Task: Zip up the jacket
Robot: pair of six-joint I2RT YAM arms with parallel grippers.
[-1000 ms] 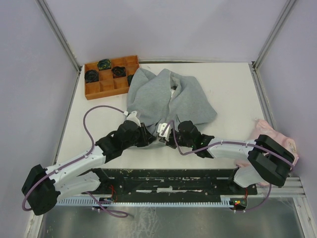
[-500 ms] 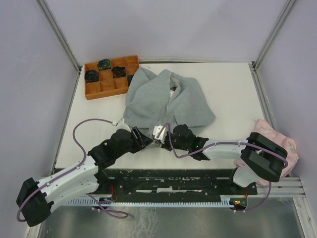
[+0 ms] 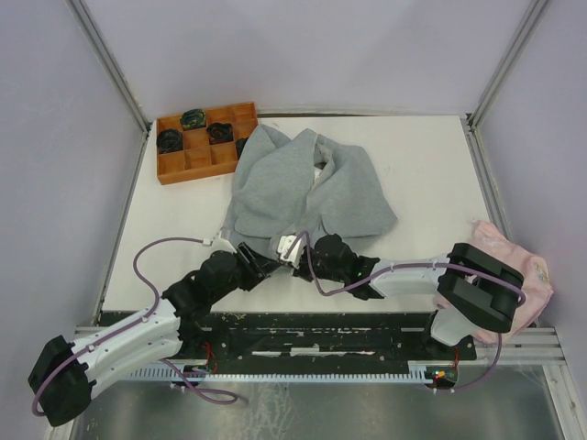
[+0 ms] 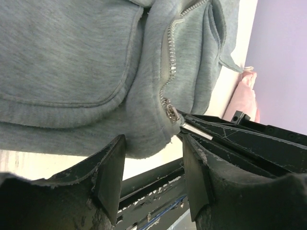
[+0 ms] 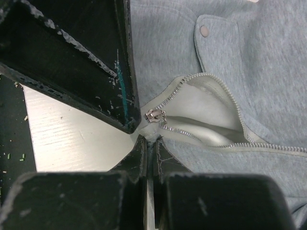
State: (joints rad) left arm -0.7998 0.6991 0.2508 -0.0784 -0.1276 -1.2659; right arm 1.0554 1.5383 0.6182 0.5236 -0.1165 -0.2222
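White table (image 3: 422,174) under lavender walls carries the jacket (image 3: 284,188), spread open across the middle with its hem toward the arms. Both grippers meet at that near hem, at the foot of the zipper.

Right gripper (image 5: 148,143) is clamped tight on the hem cloth just below the slider (image 5: 152,115), fingers pressed together with no gap showing. Above the slider the two rows of teeth part around the white lining, so the zip looks barely started.

Left gripper (image 4: 153,148) is spread wide and grasps nothing. Its fingers (image 4: 109,172) sit on either side of the hem edge beside the slider, and in the right wrist view one fingertip lies close against the cloth there; I cannot tell if it touches.

To do this step well, the right should probably anchor the hem and keep it taut. The left then needs to close on the small pull tab alone, not the fleece, and draw it straight along the teeth, away from the hem. A skewed pull would likely bunch the soft cloth and jam the slider.
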